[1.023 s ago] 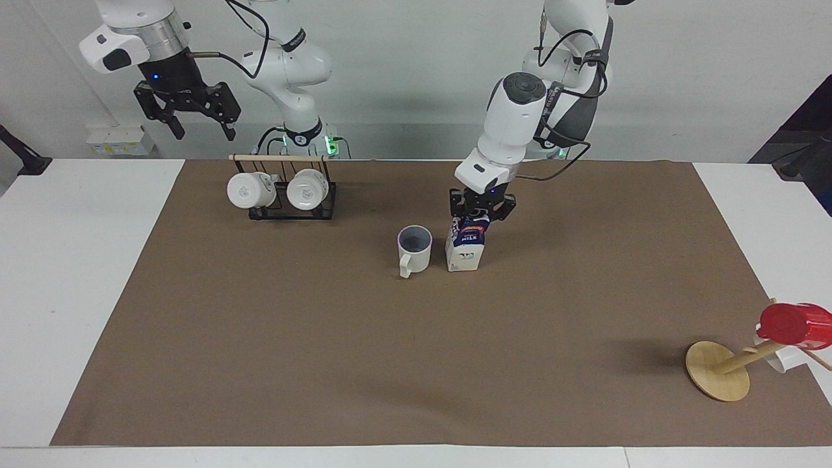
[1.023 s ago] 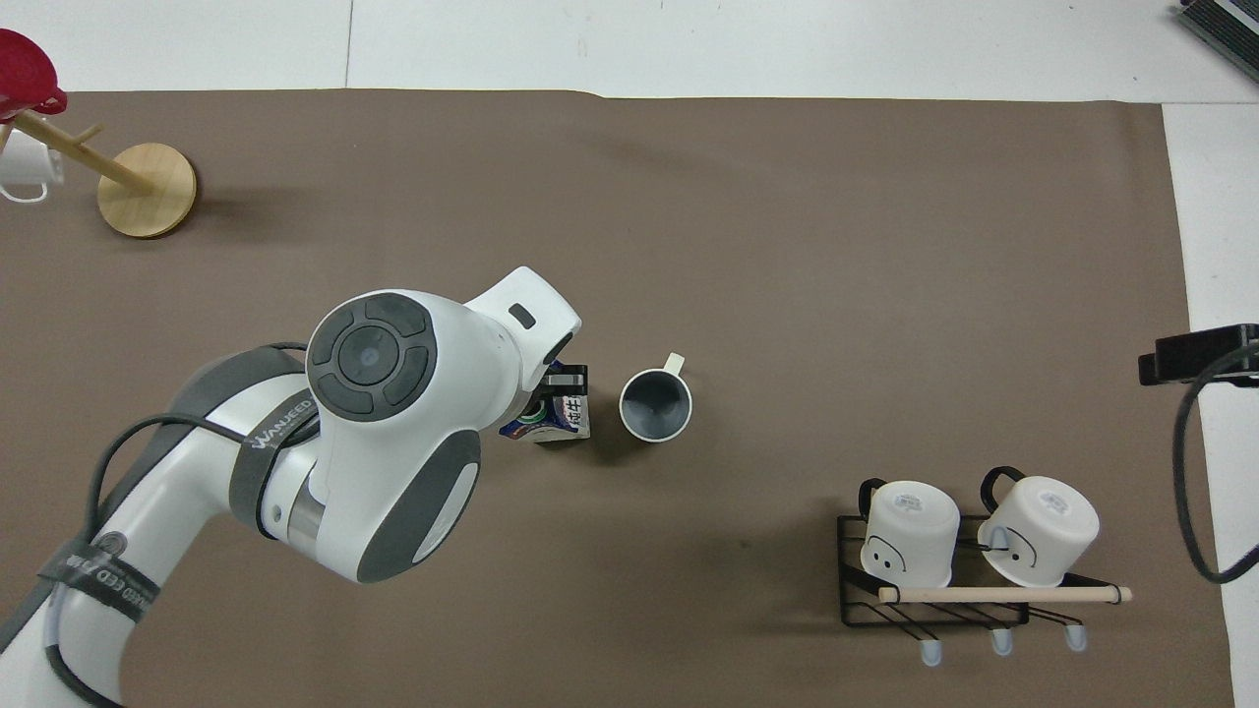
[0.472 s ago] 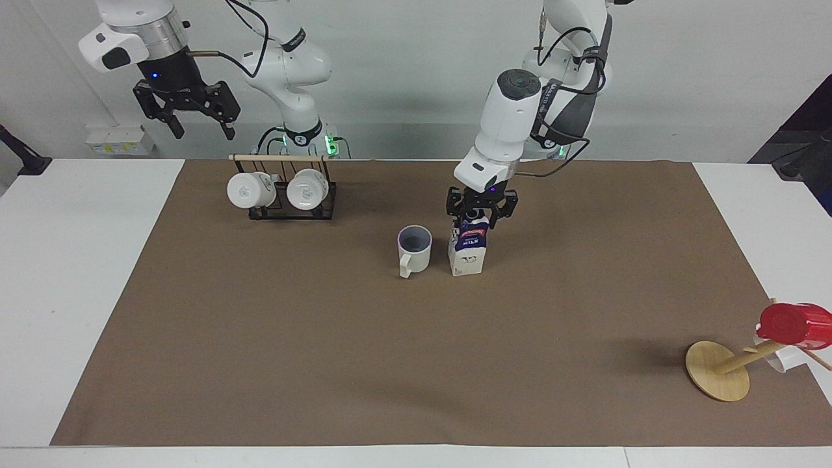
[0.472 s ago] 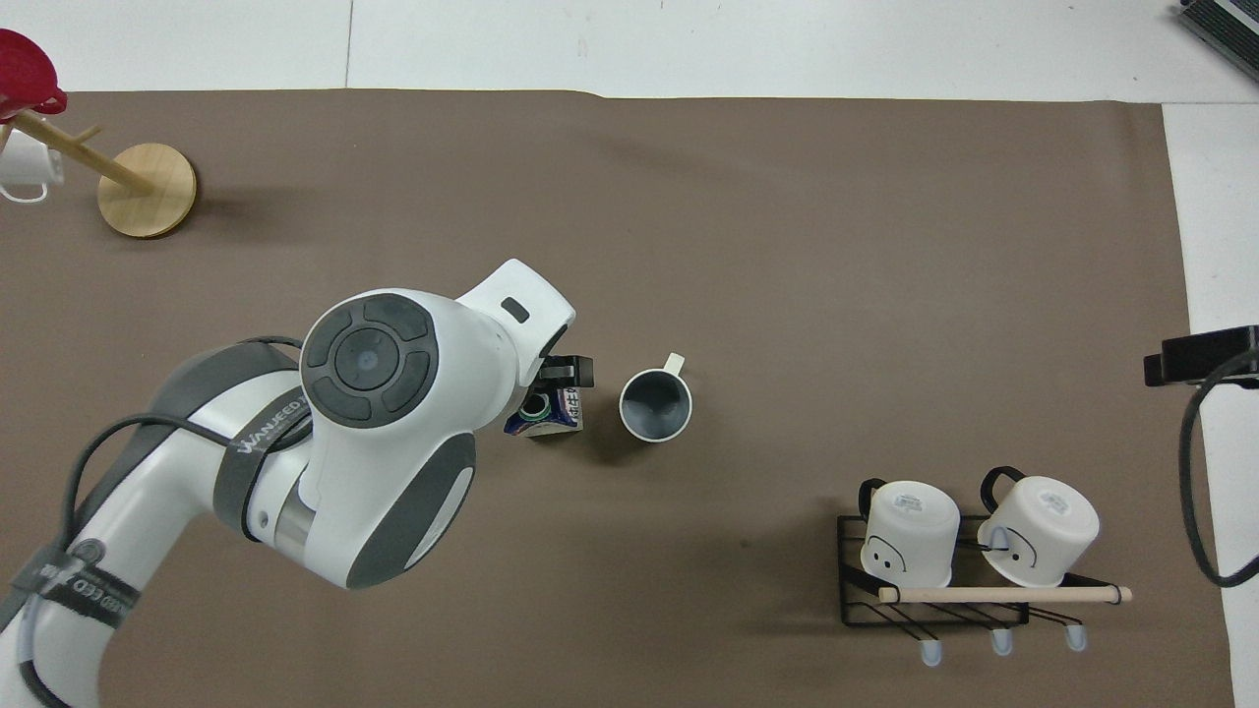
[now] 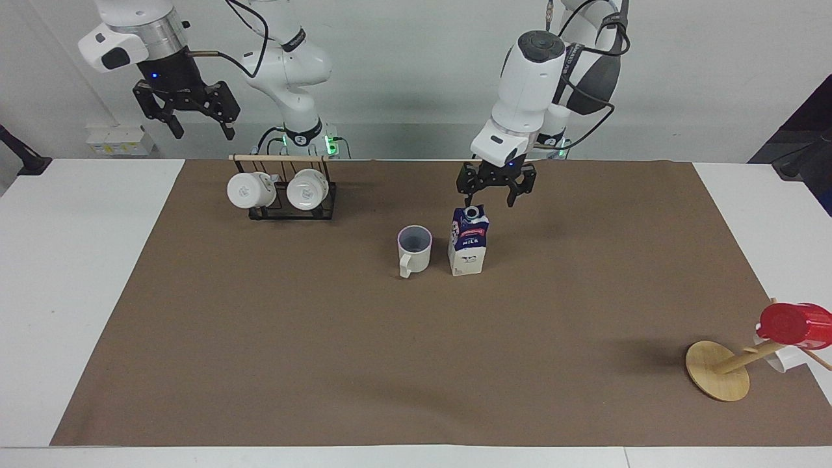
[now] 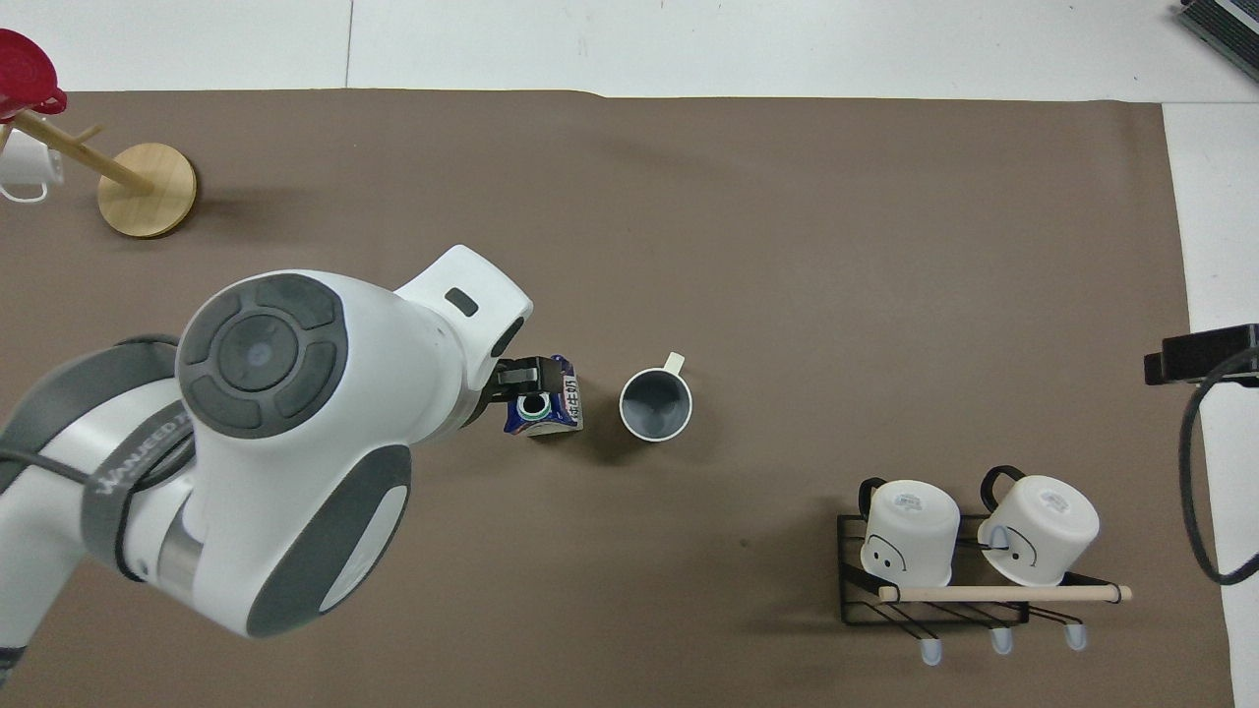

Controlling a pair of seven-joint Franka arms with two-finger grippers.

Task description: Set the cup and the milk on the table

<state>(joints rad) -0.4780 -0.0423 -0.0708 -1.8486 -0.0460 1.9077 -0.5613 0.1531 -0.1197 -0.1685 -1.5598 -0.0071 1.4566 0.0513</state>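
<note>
The milk [image 5: 468, 242] stands upright on the brown sheet of the table [image 5: 416, 364], beside the cup [image 5: 414, 249]. The cup stands upright with its handle pointing away from the robots. In the overhead view the milk [image 6: 551, 405] and the cup [image 6: 655, 404] sit side by side. My left gripper [image 5: 496, 196] is open and empty, raised just above the milk's cap and clear of it. My right gripper [image 5: 200, 127] is open and empty, held high over the table's edge near the mug rack, where that arm waits.
A black wire rack [image 5: 286, 195] with two glossy white mugs stands toward the right arm's end, nearer to the robots than the cup. A wooden mug tree [image 5: 718, 370] with a red cup [image 5: 794, 324] stands toward the left arm's end, farther from the robots.
My left gripper has let go of the milk, opened and risen above it. The milk, tilted a second ago, now stands straight. The right arm has barely moved.
</note>
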